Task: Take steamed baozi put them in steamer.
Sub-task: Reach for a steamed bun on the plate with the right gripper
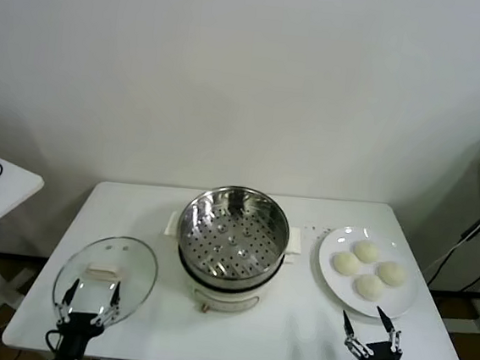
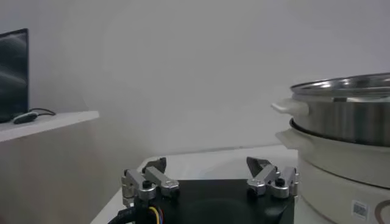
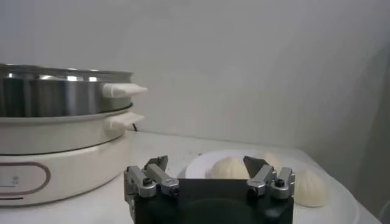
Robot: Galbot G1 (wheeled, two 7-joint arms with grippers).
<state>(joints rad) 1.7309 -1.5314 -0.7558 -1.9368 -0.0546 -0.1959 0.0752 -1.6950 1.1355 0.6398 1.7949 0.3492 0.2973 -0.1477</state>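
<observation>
Currently: none loaded | steamed baozi (image 1: 368, 268): all four on plate (image 1: 330, 277), right of steamer (image 1: 232, 241) | steamer tray bare, lid (image 1: 106, 276) off on tabletop (image 1: 294, 330) | right tool (image 1: 371, 327) spread wide, nothing held, near plate | left tool (image 1: 89, 298) parted, idle by lid | remaining: four transfers.

I can read no lettering anywhere: the small sticker (image 2: 359, 209) on my round steel steamer's white base (image 2: 341, 182) is too tiny to decipher.
</observation>
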